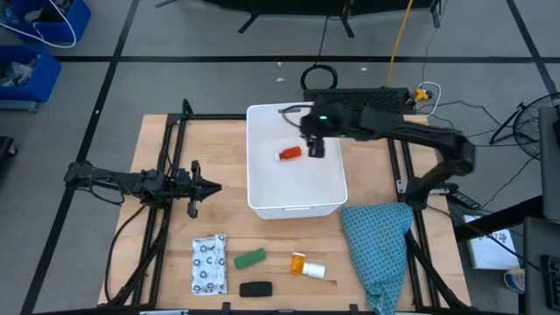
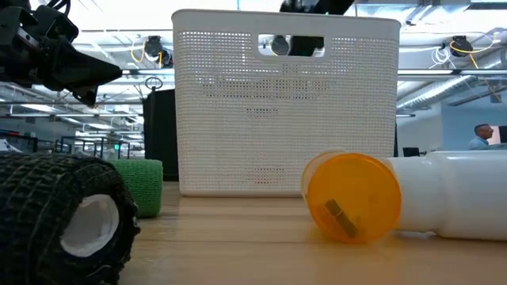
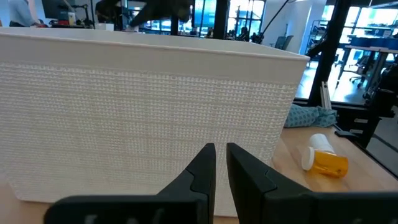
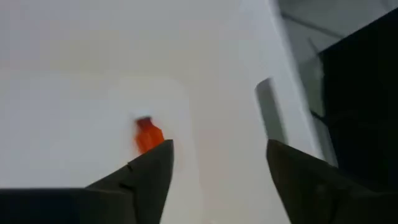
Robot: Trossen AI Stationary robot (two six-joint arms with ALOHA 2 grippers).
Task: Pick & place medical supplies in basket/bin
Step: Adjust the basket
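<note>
The white bin stands mid-table. The red-and-white bottle lies on its side on the bin floor, also seen in the right wrist view. My right gripper hangs open over the bin, just right of the bottle, with its fingers clear of it. My left gripper waits shut, level, left of the bin wall. Near the front edge lie the dotted white packet, green oblong, black oblong and orange vial.
A teal patterned cloth lies right of the bin and hangs over the table's near right edge. In the low view the black roll, green roll and orange vial lie in front of the bin. Bare wood shows between them.
</note>
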